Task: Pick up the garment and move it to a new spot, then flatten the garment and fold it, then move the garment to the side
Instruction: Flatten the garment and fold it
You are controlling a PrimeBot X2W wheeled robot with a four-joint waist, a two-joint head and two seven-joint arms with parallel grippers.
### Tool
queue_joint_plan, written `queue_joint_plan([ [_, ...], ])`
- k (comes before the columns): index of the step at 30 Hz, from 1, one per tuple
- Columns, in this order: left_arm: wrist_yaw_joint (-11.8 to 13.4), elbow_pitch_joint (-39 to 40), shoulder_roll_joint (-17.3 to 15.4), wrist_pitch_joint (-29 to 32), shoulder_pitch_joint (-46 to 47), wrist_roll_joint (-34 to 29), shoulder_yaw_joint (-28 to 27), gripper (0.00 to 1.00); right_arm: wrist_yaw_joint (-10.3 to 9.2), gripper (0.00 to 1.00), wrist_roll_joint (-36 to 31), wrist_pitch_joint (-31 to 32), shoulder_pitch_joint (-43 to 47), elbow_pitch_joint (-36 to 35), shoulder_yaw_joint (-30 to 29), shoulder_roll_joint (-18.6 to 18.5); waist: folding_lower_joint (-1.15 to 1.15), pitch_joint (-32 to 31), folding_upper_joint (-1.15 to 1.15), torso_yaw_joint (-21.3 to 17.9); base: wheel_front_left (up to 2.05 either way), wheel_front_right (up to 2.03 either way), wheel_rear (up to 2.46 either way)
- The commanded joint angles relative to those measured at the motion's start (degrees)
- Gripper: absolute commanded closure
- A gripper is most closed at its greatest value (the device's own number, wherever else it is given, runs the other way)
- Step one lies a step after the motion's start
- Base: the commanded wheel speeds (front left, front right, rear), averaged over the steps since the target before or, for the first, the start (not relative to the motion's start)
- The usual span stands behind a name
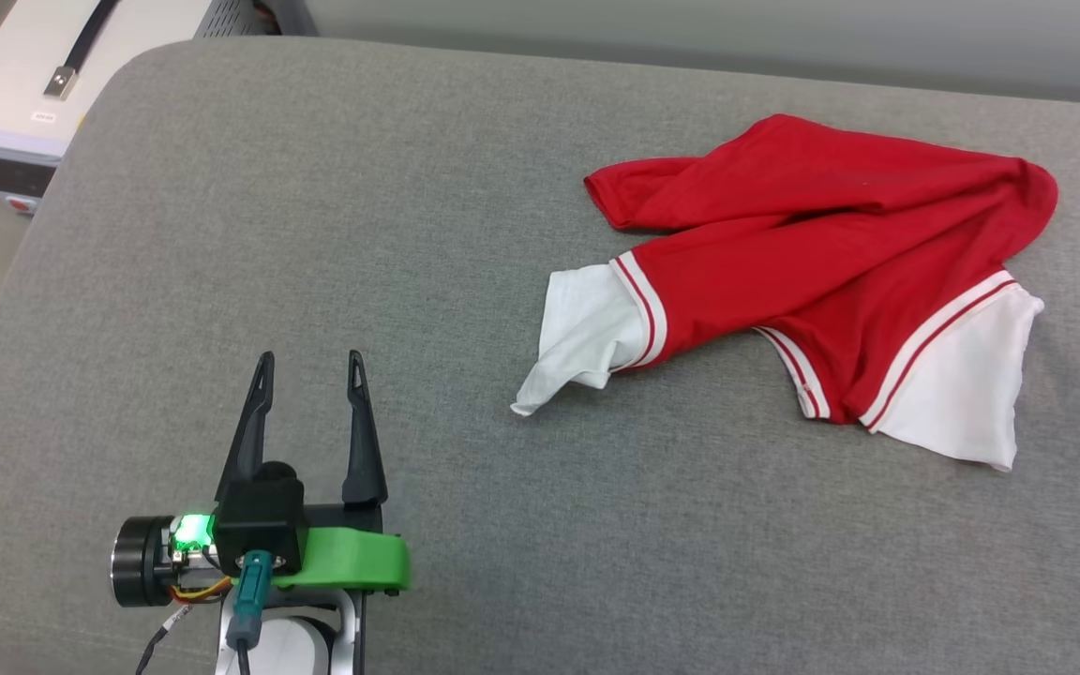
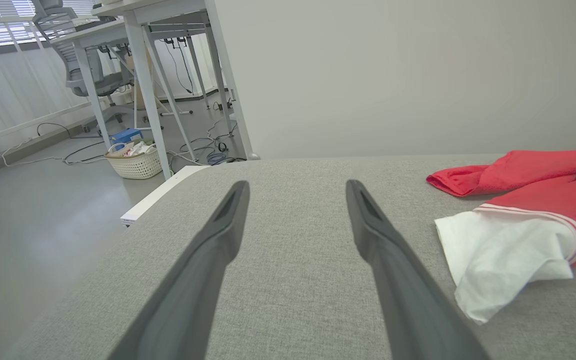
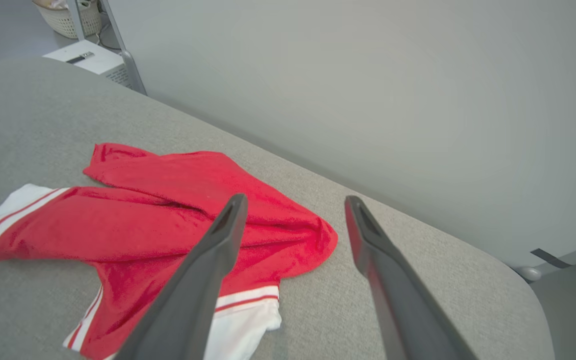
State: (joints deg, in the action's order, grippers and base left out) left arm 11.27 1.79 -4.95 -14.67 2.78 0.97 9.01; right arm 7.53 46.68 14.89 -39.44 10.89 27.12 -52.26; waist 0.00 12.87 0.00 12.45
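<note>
A grey fabric-covered table (image 1: 315, 234) with rounded corners takes up most of the head view. A plain pale wall runs along its far edge.

The garment (image 1: 831, 253) lies crumpled on the right half of the table, toward the far edge. Its red body is bunched in long folds. One white sleeve with red-white stripe trim spills out toward the table's middle, and the other lies flat at the near right. No letters or number show in these folds.

The left claw (image 1: 309, 361) is at the near left, over bare table and well apart from the garment. Its two dark fingers stand wide apart with nothing between them. In the left wrist view only grey cloth shows between them, and the nearest white sleeve lies off to the right of the claw (image 2: 297, 184).

The right claw (image 3: 294, 200) is also spread wide and grips nothing. In the right wrist view its left finger crosses in front of the garment's (image 3: 178, 200) red folds and striped hem, and its right finger is over bare table. Whether the left finger touches the cloth I cannot tell.

A white box (image 1: 6, 84) with a black strap on top stands beside the table's far left corner. A woven basket (image 2: 135, 162) sits on the floor beyond it.
</note>
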Motion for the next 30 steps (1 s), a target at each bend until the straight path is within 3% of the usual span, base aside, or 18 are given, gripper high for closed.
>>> queue_joint_plan([
  [1, -0.16, 0.01, -0.19, -0.33, -0.76, -0.49, 0.05, 0.0, -0.04, 0.0, 1.53, 3.5, 2.53, -2.62, -0.49, -1.29, 0.0, -0.95, 0.0, -0.87, 0.0, 0.0, 0.0],
  [7, -0.13, 0.02, -0.16, -0.33, -0.8, -0.52, 0.23, 0.0, -0.04, 0.0, 5.85, 16.36, 11.18, -10.55, -4.55, -5.08, 0.0, -1.06, 0.0, -1.06, 0.0, 0.0, 0.0],
  [11, -0.04, 0.25, -0.06, -0.33, -0.92, -0.42, 0.34, 0.0, -0.04, 0.0, 6.37, 22.35, 16.36, -13.42, -5.61, -5.1, 0.0, -0.49, 0.0, -1.31, 0.0, 0.0, 0.0],
  [18, -0.32, 0.4, 0.25, -0.33, 0.54, -0.31, 0.99, 0.0, -0.04, 0.0, 5.31, 27.63, 21.7, -12.55, -5.79, -1.34, 0.0, 1.81, 0.0, -0.5, 0.0, 0.0, 0.0],
  [25, -0.44, 0.41, 0.57, -0.33, 2.55, -0.27, 1.4, 0.0, -0.04, 0.0, 1.0, 27.97, 19.55, -6.57, -3.44, 5.23, 0.0, 5.02, 0.0, 1.53, 0.0, 0.0, 0.0],
  [30, -0.24, 0.22, 0.77, -0.33, 2.79, -0.17, 1.51, 0.0, -0.04, 0.0, -0.58, 28.03, 20.33, -2.85, -0.61, 7.1, 0.0, 5.58, 0.0, 2.23, 0.0, 0.0, 0.0],
])
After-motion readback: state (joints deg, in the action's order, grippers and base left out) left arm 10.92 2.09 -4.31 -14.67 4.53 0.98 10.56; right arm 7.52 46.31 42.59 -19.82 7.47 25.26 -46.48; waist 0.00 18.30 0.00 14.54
